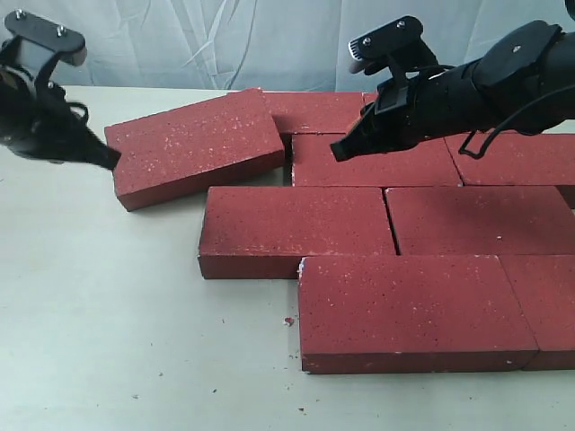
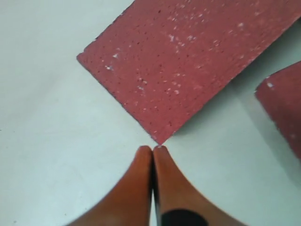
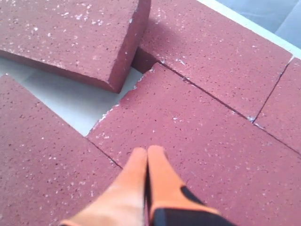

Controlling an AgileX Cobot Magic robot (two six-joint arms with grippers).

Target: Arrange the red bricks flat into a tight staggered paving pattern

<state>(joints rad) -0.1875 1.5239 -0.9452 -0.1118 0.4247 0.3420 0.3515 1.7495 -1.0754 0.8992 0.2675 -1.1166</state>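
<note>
Both of my grippers have their orange fingers pressed together, pinching nothing. My left gripper (image 1: pixel 108 159) reaches in high from the left side, its black arm angled down, with the tip pointing at the near left corner of the skewed brick (image 1: pixel 192 145), not touching it. My right gripper (image 1: pixel 340 150) comes in from the right on a long, nearly level arm and points down-left over a brick in the second row from the back (image 1: pixel 377 168), near that brick's left end.

A pale table (image 1: pixel 99 314) carries everything, and a wrinkled light backdrop (image 1: pixel 225 40) hangs behind it. The red bricks (image 1: pixel 296 229) lie flat in staggered rows across the right and middle of the table, mostly edge to edge. The skewed brick is turned out of line at the back left, leaving a wedge of bare table beside it. A few dark crumbs (image 1: pixel 288 320) lie by the front brick.
</note>
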